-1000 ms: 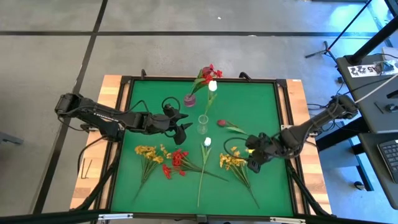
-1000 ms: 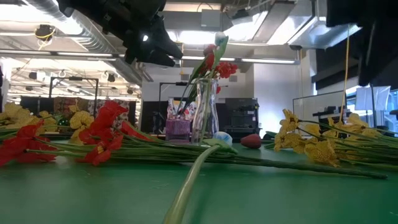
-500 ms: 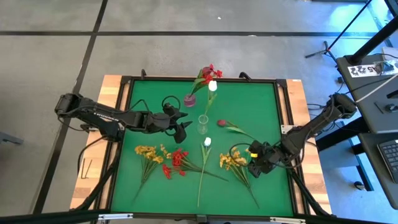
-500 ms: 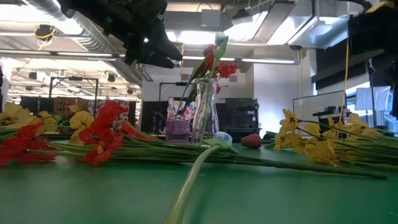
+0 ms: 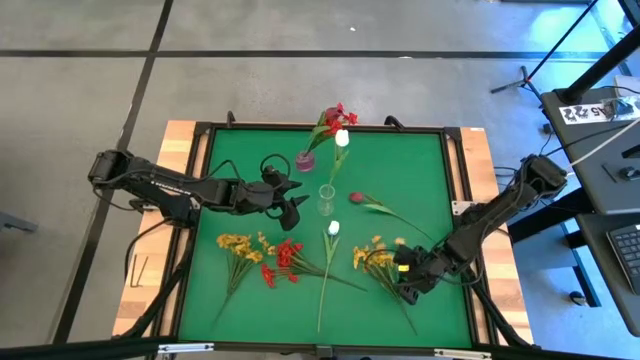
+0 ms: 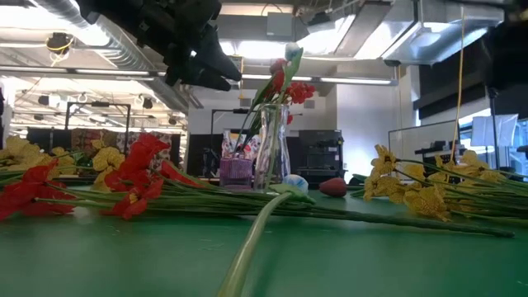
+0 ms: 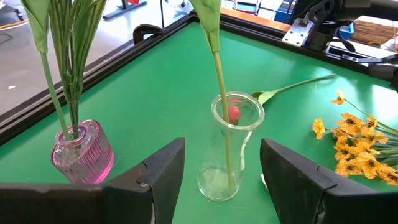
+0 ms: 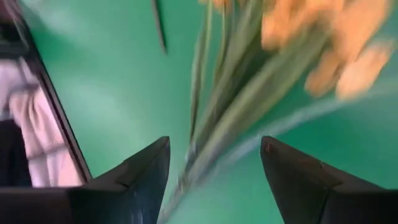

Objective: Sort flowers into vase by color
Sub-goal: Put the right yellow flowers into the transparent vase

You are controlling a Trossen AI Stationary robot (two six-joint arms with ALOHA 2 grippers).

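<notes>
Right wrist view shows my right gripper (image 8: pixel 211 180) spread apart above the yellow spray's stems (image 8: pixel 249 106); my left gripper (image 7: pixel 221 180), open, faces the clear vase (image 7: pixel 231 146).

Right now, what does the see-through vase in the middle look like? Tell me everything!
The clear vase is glass, with a round open rim, a narrower neck and a wider bottom. It stands upright on the green table, near the middle. One long green stem leans out of it, and in the high view a white tulip tops that stem. Beside it, not touching, stands a pink vase holding more stems. The left gripper hovers open in front of the clear vase without touching it.
</notes>
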